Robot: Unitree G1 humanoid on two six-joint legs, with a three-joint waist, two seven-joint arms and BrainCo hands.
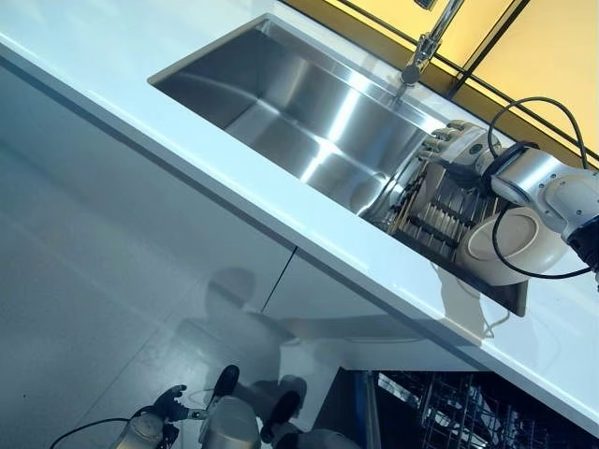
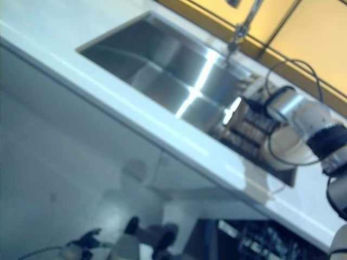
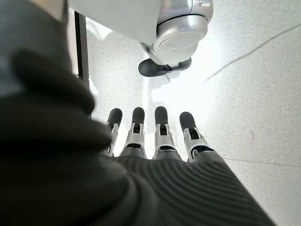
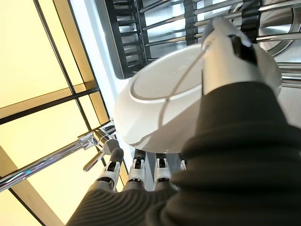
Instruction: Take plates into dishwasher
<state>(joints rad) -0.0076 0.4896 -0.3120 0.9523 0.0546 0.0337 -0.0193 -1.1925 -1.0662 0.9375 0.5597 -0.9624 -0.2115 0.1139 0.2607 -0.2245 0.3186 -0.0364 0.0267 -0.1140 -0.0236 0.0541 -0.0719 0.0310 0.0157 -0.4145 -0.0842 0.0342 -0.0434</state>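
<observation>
A white plate [image 1: 510,248] stands on edge in the dark dish rack [image 1: 440,220] at the right end of the sink. My right hand [image 1: 457,145] reaches over the rack, a little past the plate toward the faucet. In the right wrist view the plate [image 4: 160,101] shows between the straight fingers [image 4: 136,172] and the thumb [image 4: 225,44], which lies across its face; no finger curls round the rim. My left hand [image 3: 160,136] hangs low over the floor with straight fingers and holds nothing.
A steel sink [image 1: 299,103] is set in the white counter [image 1: 271,210], with a faucet [image 1: 426,47] behind it by a yellow wall. Below the counter at the right, the dishwasher's wire basket [image 1: 459,412] shows.
</observation>
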